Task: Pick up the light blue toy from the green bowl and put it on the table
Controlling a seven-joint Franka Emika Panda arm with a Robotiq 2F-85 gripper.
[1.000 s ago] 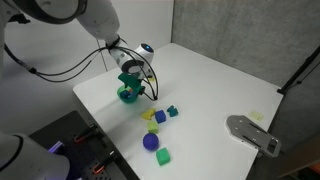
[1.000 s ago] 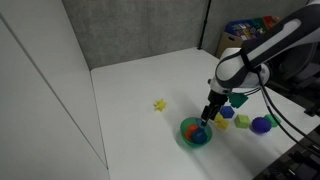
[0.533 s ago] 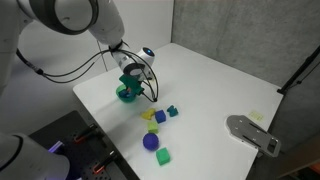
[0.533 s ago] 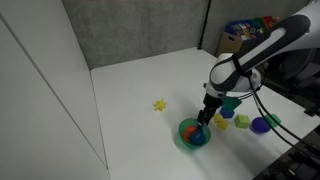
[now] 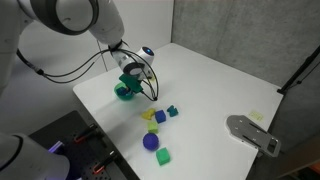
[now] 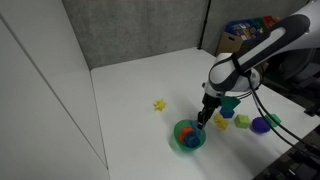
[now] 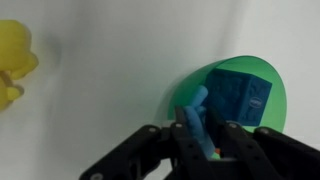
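Note:
The green bowl (image 7: 262, 72) fills the right of the wrist view, and a darker blue cube (image 7: 240, 95) lies inside it. My gripper (image 7: 197, 125) reaches down over the bowl's near rim. Its two black fingers press on either side of the light blue toy (image 7: 196, 103), a small elongated piece that sticks up between them. In both exterior views the gripper (image 5: 132, 80) (image 6: 204, 120) hangs right over the bowl (image 5: 124, 93) (image 6: 186, 138), which stands on the white table (image 5: 220, 80) (image 6: 130, 90). The toy is too small to make out there.
A yellow toy (image 7: 14, 60) (image 6: 159, 104) lies apart from the bowl. Small blocks (image 5: 160, 117) (image 6: 243, 122), a blue-purple ball (image 5: 150, 142) (image 6: 262, 124) and a green cube (image 5: 163, 156) are scattered beside it. A grey device (image 5: 252, 133) sits near one table edge.
The jaws have closed from wide open onto the light blue toy. In an exterior view the bowl has slid slightly along the table under the gripper.

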